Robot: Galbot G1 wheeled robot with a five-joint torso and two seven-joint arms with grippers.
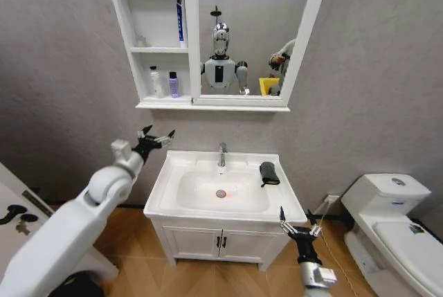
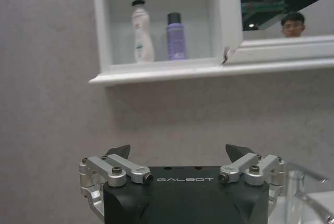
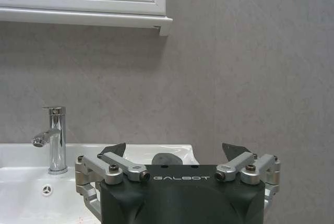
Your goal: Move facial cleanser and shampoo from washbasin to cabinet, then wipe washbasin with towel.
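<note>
The left hand point(image 1: 158, 138) hangs in the air with its fingers spread, holding nothing, at about ten o'clock from the washbasin point(image 1: 225, 190) bowl and just off its back left corner. Up at one o'clock from this hand, on the lowest shelf of the cabinet point(image 1: 160, 41), a white bottle point(image 1: 156, 82) and a purple bottle point(image 1: 174, 84) stand upright side by side. The right hand point(image 1: 299, 226) is spread too and empty, poised beside the washbasin's front right corner at about four o'clock from the bowl. The dark towel point(image 1: 269, 173) lies bunched on the washbasin's right rim, at eleven o'clock from the right hand and apart from it, right of the chrome tap point(image 1: 222, 154).
</note>
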